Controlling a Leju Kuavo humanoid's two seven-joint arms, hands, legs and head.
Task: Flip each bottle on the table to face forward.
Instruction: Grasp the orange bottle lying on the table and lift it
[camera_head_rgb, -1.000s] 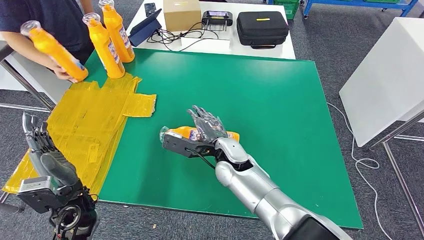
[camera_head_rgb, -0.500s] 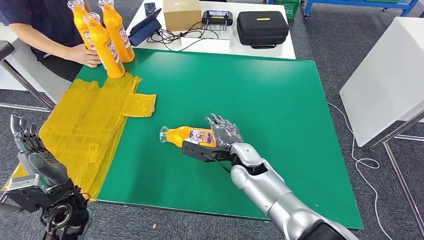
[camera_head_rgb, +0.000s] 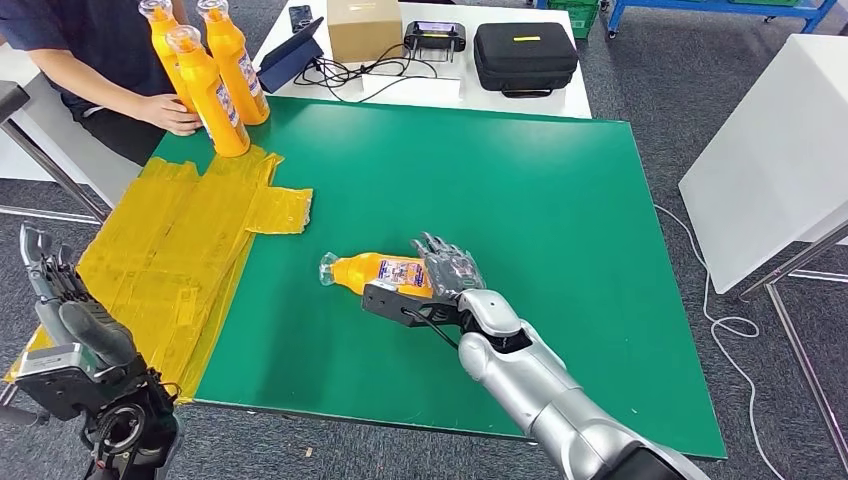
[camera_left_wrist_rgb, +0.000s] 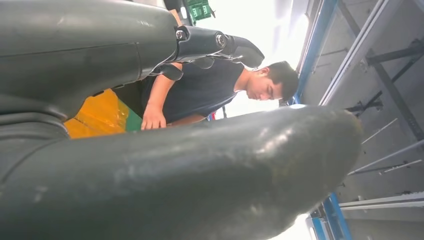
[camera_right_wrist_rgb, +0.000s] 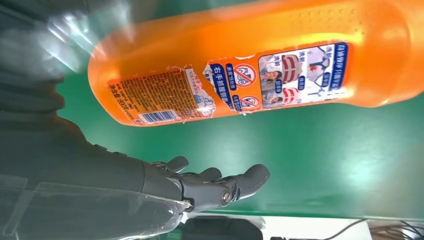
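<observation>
Lying on its side near the middle of the green matte surface (camera_head_rgb: 560, 200): one orange plastic bottle with a clear cap (camera_head_rgb: 380, 271), cap end toward the yellow flattened sheet (camera_head_rgb: 170, 255), base end at the right robot hand (camera_head_rgb: 448, 268). Spread and holding nothing, that robot hand, fingers (camera_right_wrist_rgb: 225, 182) fanned out flat just beside the bottle's base, held clear of it rather than wrapped around it; in the right wrist view, a printed label with a barcode facing the camera on the orange bottle (camera_right_wrist_rgb: 250, 75).

Risks, as a judgement:
- Rolling away: round smooth body on a slick surface, likely to spin past the wanted face under a sideways nudge from loose fingers.
- Slipping out mid-turn, if gripped at the base alone with the liquid weight hanging toward the cap.
- Sliding toward the sheet's edge and catching on it, if pushed along instead of turned.
- Stopping with the wrong label up: front and back hard to tell apart from here.

Count:
- Orange bottles: four. One lying; three upright (camera_head_rgb: 207, 92) at the far left corner.
- Robot hands: two. Left robot hand (camera_head_rgb: 55, 285) off the surface at its near left corner, fingers up and apart, holding nothing.
- Person's hand (camera_head_rgb: 170, 112): one, touching the upright group.
- Yellow sheet: one.
</observation>
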